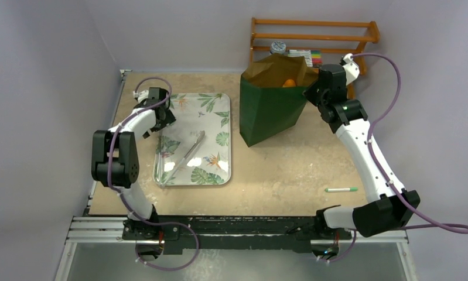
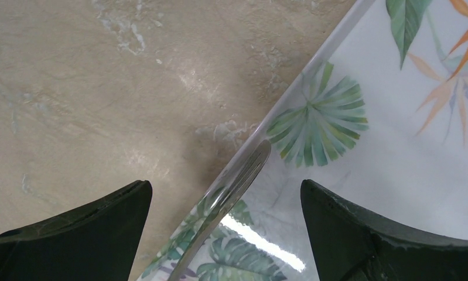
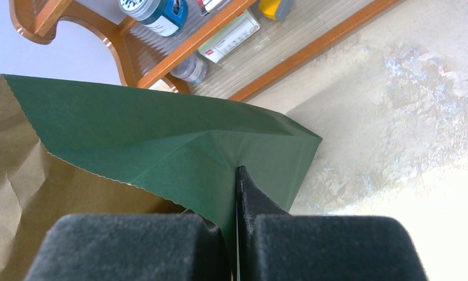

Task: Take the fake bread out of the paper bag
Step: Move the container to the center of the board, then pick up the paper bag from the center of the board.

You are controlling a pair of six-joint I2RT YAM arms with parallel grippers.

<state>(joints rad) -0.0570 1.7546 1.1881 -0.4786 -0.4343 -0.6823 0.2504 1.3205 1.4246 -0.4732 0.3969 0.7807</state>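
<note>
From above, the paper bag point(image 1: 269, 111) stands open at the far centre of the table point(image 1: 290, 170), with orange fake bread point(image 1: 289, 83) showing inside. The right gripper point(image 1: 313, 88) is at the bag's right rim. The left gripper point(image 1: 161, 122) hangs over the leaf-patterned tray point(image 1: 229, 140).

Left wrist: the left gripper point(image 2: 224, 186) gapes wide and holds nothing, above the tray's point(image 2: 395, 158) edge and a metal utensil point(image 2: 243, 175).

Right wrist: the right gripper point(image 3: 237, 234) is pinched onto the bag's green wall point(image 3: 161, 146).

Lilac walls point(image 1: 44, 47) enclose a mottled beige table point(image 1: 290, 170); wooden shelf point(image 1: 313, 22) behind.
</note>
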